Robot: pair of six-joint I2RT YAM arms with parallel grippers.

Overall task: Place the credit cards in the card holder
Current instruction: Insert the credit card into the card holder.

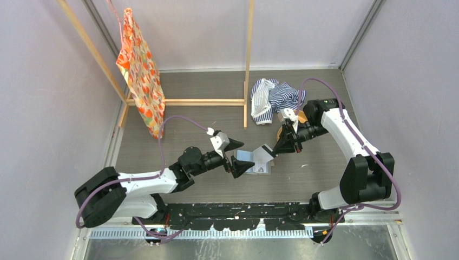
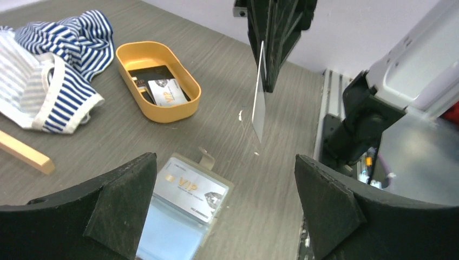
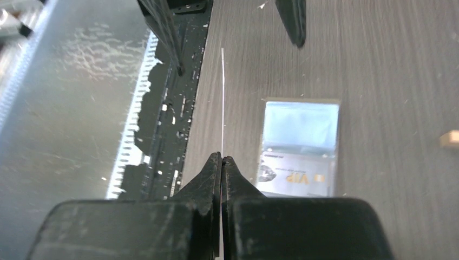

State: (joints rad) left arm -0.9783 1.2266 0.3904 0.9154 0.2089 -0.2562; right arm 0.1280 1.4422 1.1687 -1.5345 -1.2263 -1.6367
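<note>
Looking down from above, the grey-taupe soft folding card holder (image 1: 258, 167) lies opened flat on the grey wood-grain table (image 1: 303, 181), near its front middle. The left gripper (image 1: 246, 154) sits over the holder's left half, jaws spread wide and holding nothing; it does not touch the holder. The right gripper (image 1: 281, 146) hangs just beside the holder's far right corner, pinched on a pale thin rectangular credit card (image 1: 264, 154) held tilted above the holder. Behind it, the oval orange-tan tray (image 1: 296, 115) is mostly hidden by the arm, beside a blue-and-white striped cloth (image 1: 276, 96). Left wrist view: both black fingers (image 2: 119, 206) stand far apart; the opened holder (image 2: 162, 238) lies on the table between them, a silver VIP card (image 2: 189, 189) in its pocket. The held card (image 2: 259, 97) hangs edge-down, clear of the table. The tray (image 2: 162, 115) holds one black card (image 2: 149, 73) and one silver card (image 2: 169, 92). Right wrist view: the jaws are closed tight on the card (image 3: 222, 97), seen edge-on, left of the holder (image 3: 300, 127).
</note>
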